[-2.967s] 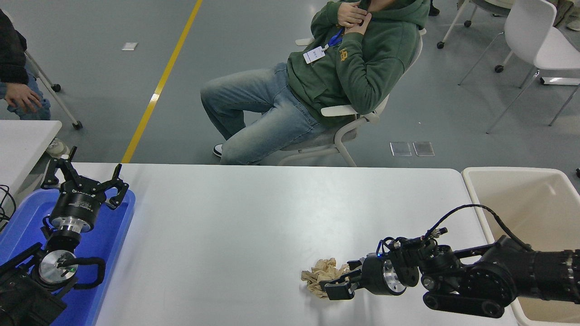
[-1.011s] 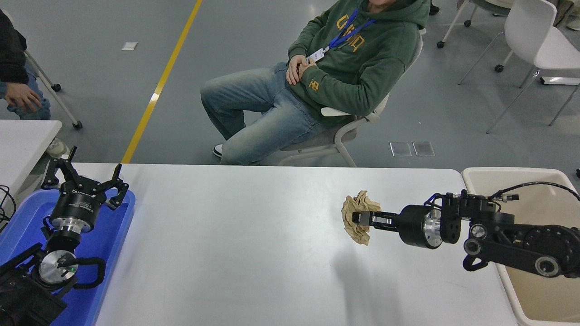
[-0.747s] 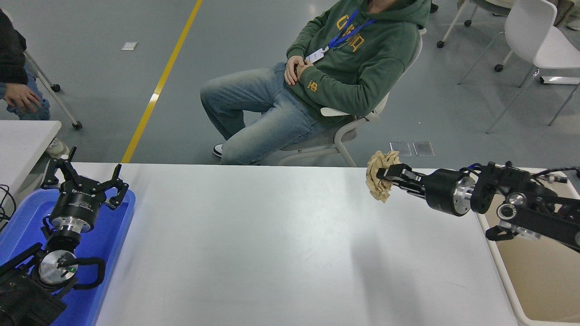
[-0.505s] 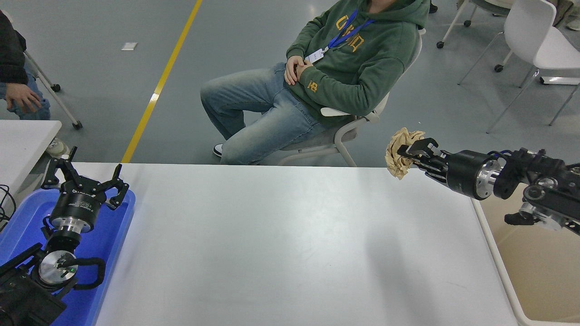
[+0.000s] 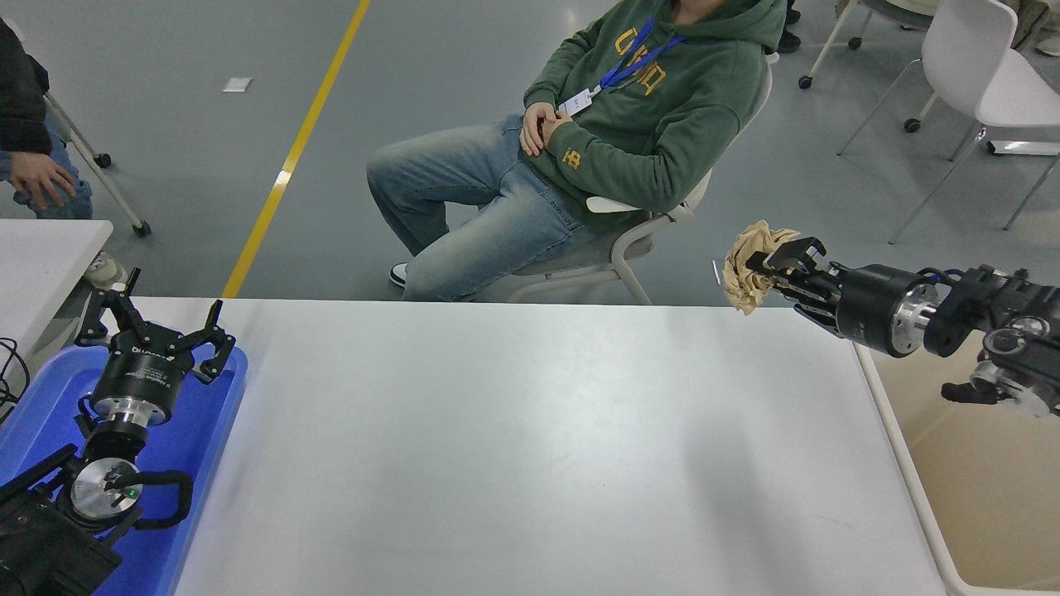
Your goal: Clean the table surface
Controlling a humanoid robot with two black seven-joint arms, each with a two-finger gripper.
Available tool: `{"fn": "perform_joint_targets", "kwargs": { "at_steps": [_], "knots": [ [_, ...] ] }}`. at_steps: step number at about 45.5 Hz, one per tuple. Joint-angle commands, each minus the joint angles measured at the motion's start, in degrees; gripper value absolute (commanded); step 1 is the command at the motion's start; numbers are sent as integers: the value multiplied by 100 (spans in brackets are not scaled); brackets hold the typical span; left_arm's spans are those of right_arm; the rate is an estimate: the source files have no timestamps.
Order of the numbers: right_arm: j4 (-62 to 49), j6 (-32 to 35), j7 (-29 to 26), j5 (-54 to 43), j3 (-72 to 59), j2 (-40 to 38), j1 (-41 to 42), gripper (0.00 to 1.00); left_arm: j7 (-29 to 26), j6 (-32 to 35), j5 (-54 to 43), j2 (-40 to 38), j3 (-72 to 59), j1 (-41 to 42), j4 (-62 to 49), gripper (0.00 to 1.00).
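The table surface (image 5: 513, 447) is a wide plain white top across the middle of the head view. My right gripper (image 5: 770, 266) is shut on a crumpled tan paper wad (image 5: 749, 263) and holds it high in the air, over the table's far right corner. The right arm comes in from the right edge above the beige bin (image 5: 985, 497). My left gripper (image 5: 157, 331) is open and parked over the blue tray (image 5: 207, 430) at the lower left.
The beige bin stands just off the table's right end. A person in a green hoodie (image 5: 654, 108) sits on a chair beyond the far edge. A second white table corner (image 5: 41, 257) and another person's hand (image 5: 37, 178) are at the far left.
My right gripper closed on the paper wad at the table's front middle, lifted it, and carried it up and to the far right. The seated person lowered both hands to the lap.
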Motion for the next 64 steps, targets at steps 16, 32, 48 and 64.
{"fn": "perform_joint_targets", "kwargs": {
  "at_steps": [16, 32, 48, 64],
  "knots": [
    [9, 192, 0, 23, 200, -225, 121, 0, 0, 0, -2, 0, 0, -5, 0, 100],
    [-131, 192, -17, -21, 95, -173, 139, 0, 0, 0, 7, 0, 0, -5, 0, 100],
    [-1396, 113, -17, -74, -142, -146, 139, 0, 0, 0, -2, 0, 0, 4, 0, 100],
    [-3927, 86, -17, -12, -151, 398, -19, 0, 0, 0, -2, 0, 0, -5, 0, 100]
  ]
}}
